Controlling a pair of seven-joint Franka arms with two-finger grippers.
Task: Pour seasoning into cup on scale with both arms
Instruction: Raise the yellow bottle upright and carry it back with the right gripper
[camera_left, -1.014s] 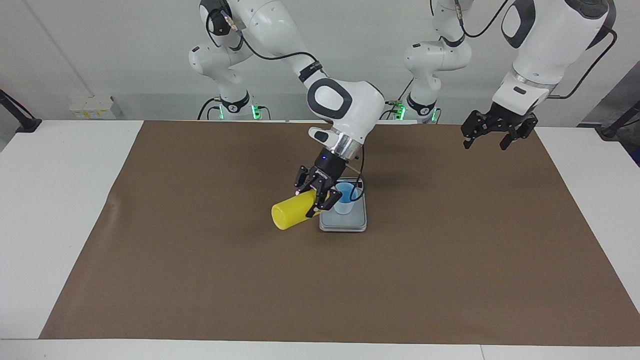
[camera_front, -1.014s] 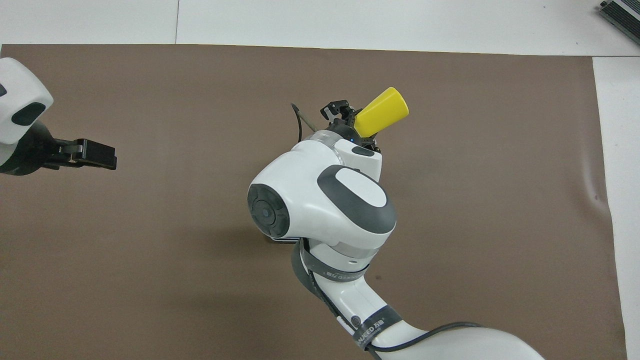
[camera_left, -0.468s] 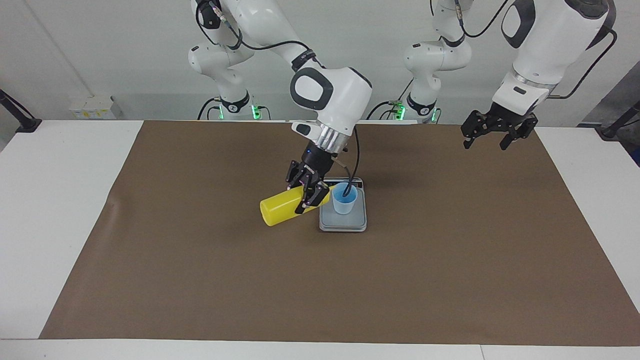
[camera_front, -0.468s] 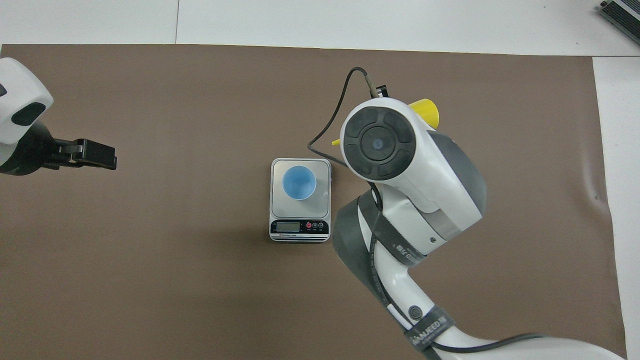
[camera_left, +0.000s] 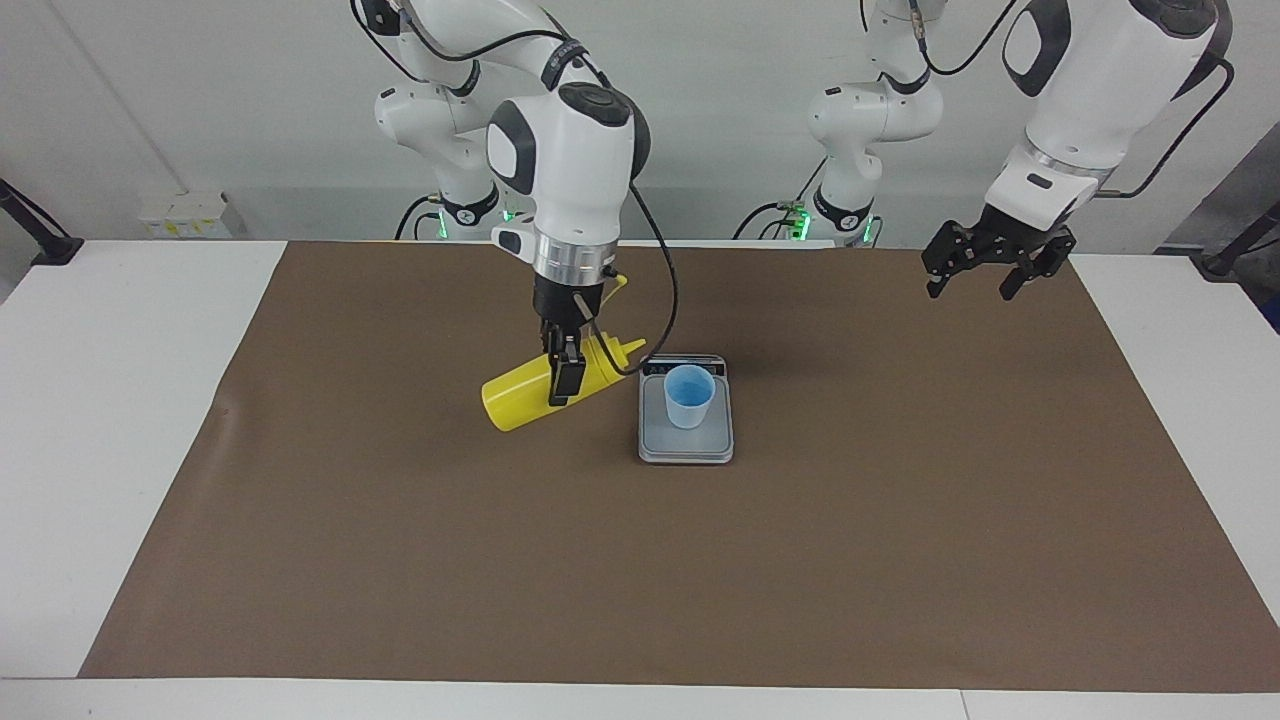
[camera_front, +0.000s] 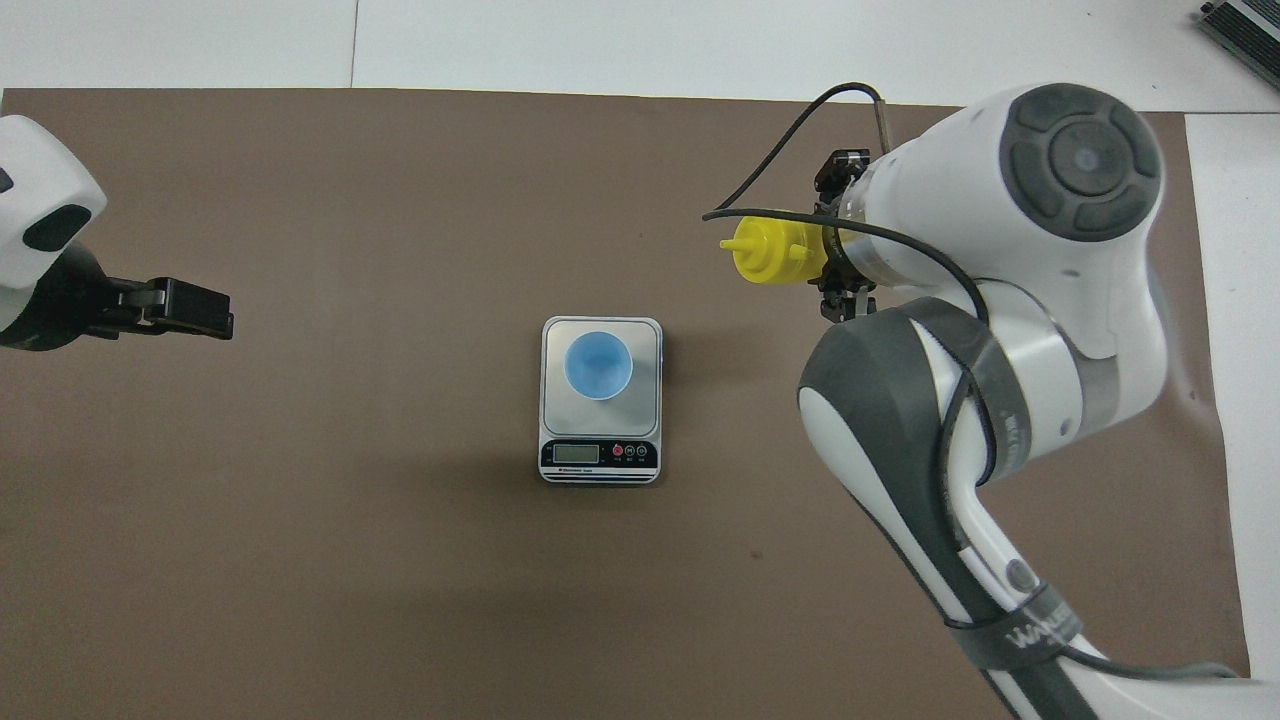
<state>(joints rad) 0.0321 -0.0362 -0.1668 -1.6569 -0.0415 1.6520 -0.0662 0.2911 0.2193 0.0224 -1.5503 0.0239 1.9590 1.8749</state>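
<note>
Right jaws (camera_left: 563, 375) pinching yellow seasoning bottle (camera_left: 545, 385) at mid-body, carried in air, tilted w/ nozzle up toward the cup side and base lower; nozzle tip just beside scale (camera_left: 686, 440) edge in facing view but not over cup (camera_left: 689, 396). Bottle over bare mat (camera_left: 400, 550) toward right arm's end of desk (camera_left: 100, 450). Tethered cap appears to hang off near nozzle; open or capped: can't tell. Cup upright on scale plate, roughly centred, display strip on the edge nearer the robots. Left jaws (camera_left: 985, 270) spread, holding nothing, hanging over mat at left arm's end, waiting, well apart from scale. Risks, as judged: grip on soft squeezable body could press contents out through nozzle onto mat or scale if pinch is hard; tilted hold at mid-body could let bottle rotate or slip in jaws; dangling cap or the arm's black cable (camera_left: 660, 290) could snag or brush cup rim and tip the light cup off plate; a low swing of the bottle toward the scale could knock cup or shove scale, spoiling reading. Writing: arm band in overhead view reads part of a word, approx "WANJ…" (camera_front: 1035, 632), rest cut off; scale display (camera_front: 575, 453) shows no legible digits; coloured buttons beside it, labels too small to read.
</note>
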